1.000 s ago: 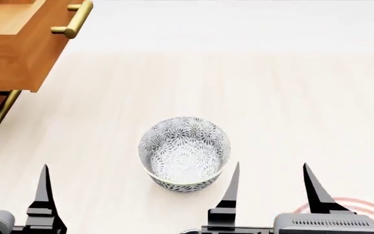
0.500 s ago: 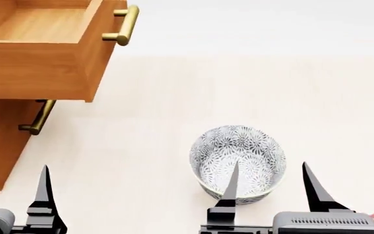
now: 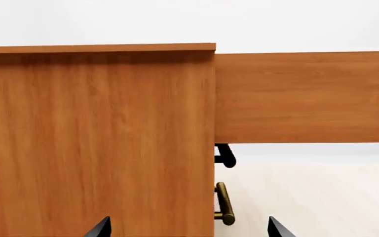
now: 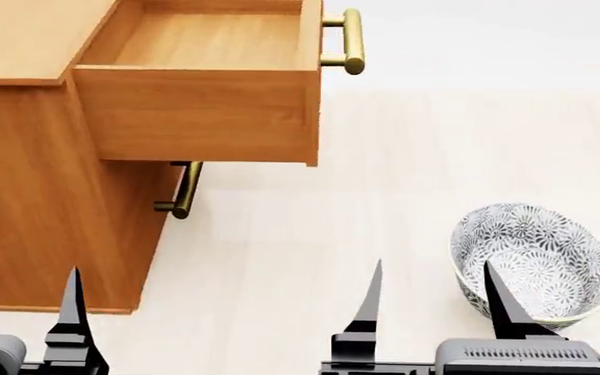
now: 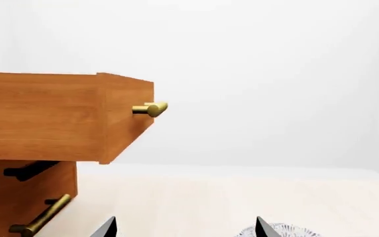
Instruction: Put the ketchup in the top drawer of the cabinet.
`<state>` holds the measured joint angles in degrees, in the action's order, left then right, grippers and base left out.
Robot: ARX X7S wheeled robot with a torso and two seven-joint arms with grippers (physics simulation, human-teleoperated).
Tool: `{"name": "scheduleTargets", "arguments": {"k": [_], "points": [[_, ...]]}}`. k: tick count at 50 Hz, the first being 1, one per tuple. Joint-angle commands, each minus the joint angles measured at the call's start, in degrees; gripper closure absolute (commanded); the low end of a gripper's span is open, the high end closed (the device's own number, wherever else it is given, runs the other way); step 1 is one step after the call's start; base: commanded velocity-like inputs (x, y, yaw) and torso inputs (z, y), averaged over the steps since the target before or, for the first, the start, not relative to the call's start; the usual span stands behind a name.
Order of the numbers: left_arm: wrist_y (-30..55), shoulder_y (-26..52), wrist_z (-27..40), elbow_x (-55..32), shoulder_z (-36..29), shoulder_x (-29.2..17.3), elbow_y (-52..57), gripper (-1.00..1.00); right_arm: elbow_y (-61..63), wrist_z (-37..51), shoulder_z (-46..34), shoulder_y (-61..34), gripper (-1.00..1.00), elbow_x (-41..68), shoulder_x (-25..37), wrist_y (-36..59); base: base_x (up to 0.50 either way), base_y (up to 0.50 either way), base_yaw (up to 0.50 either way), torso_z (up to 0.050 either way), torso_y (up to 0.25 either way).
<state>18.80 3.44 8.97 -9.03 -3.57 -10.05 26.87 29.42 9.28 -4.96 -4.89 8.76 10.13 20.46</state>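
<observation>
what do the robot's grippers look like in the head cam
Both are black. The right gripper has two thin, pointed, blade-like fingers rising from small stepped blocks, mounted on a dark grey boxy body with a ribbed vent strip along its top. Of the left gripper only one matching pointed finger and a rounded dark grey housing show. No cables or markings are visible.

Both grippers, left point(image 4: 19, 312) and right point(image 4: 433, 301), gape empty.

A grey-white patterned bowl point(image 4: 534, 262) is sitting upright on the pale wood-grain floor point(image 4: 311, 258). Its rim point(image 5: 278, 230) is just showing at the right wrist view's edge.
</observation>
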Motion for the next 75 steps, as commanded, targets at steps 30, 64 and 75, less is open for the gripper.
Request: {"name": "scheduleTargets", "arguments": {"k": [30,64,75], "points": [[-0.7,0.1,2.1,-1.9,-1.4,-1.9,-0.6,-1.0,-2.8,0.7,-1.1,1.0,-1.0,3.0,1.5,-5.1,0.09,0.04,0.0,0.0,0.0],[-3.5,0.4,3.8,-2.4,-2.4,-2.9,-3.2,-1.0,3.7,-0.3,9.8,8.2,-1.0,11.0,11.4,-3.8,0.02,0.0,0.0,0.0,0.0],[-4.0,0.5,4.6,-2.0,-2.7,-3.2,-3.7,-1.0,4.3,-0.3,16.3,10.5,-1.0,13.5,14.6,-3.2,0.0,0.0,0.0,0.0,0.0]]}}
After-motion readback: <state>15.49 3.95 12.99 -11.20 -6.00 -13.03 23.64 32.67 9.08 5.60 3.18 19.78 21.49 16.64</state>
